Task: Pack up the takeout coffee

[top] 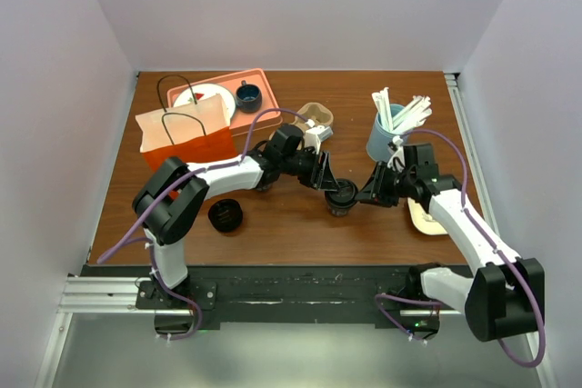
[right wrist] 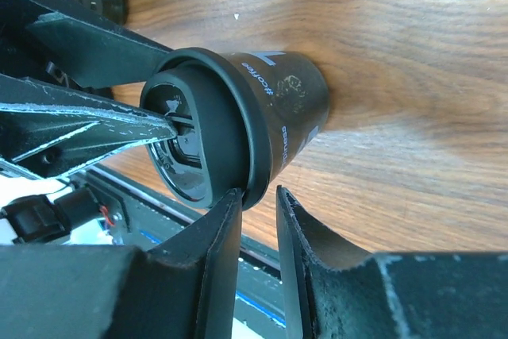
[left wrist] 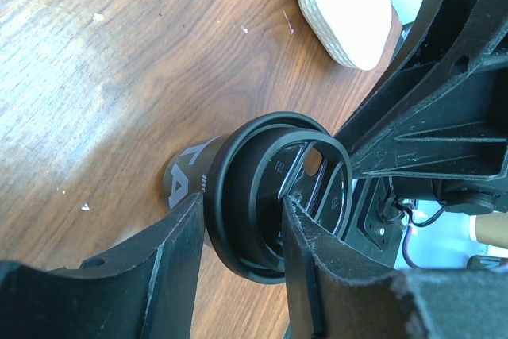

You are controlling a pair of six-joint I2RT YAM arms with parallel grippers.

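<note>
takeout coffee [right wrist: 290,97] wall: small white "#coffee" just below lid [right wrist: 226,109] rim; beside it word ending "iness", rest unreadable; farther from lid large pale "A"; lid embossing illegible

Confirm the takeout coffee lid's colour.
The lid is black, clearest in the right wrist view.

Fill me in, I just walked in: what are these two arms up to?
Both arms are at the takeout coffee, standing upright mid-table. The left gripper appears clamped on one edge of its black lid, and the right gripper straddles the lid's rim from the other side; whether it grips is unclear. The cup is not yet in the orange bag.
</note>
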